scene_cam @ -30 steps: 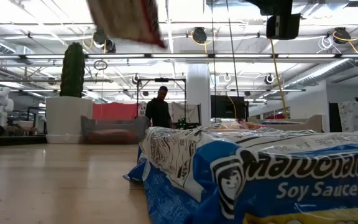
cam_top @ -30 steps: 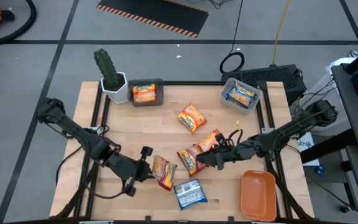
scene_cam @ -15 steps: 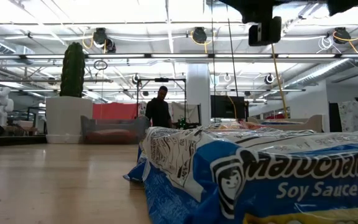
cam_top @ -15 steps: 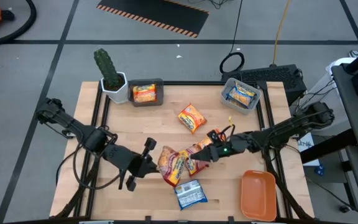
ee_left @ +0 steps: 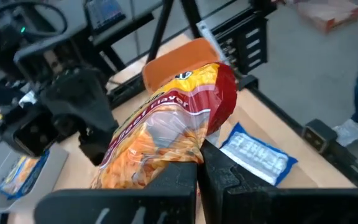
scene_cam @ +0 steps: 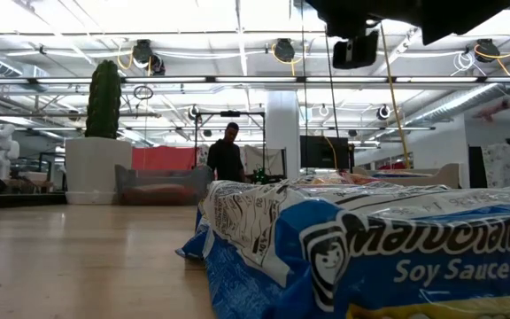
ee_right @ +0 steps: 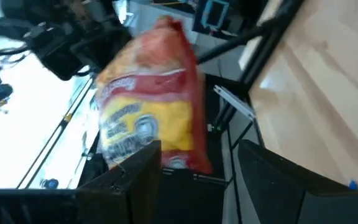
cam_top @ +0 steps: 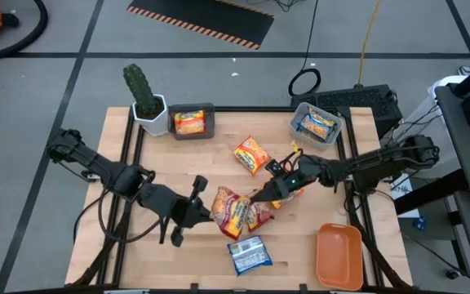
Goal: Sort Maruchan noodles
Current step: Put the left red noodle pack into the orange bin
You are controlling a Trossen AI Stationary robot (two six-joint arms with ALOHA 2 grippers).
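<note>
My left pincer (cam_top: 205, 214) is clamped tight on a red-and-orange Maruchan noodle packet (cam_top: 231, 214), held above mid-bench. My right pincer (cam_top: 257, 198) hangs just beside its other edge, fingers apart. A blue Soy Sauce packet (cam_top: 249, 254) lies nearest the bench's (cam_top: 161, 163) front edge; farther back, another orange packet (cam_top: 252, 154).
</note>
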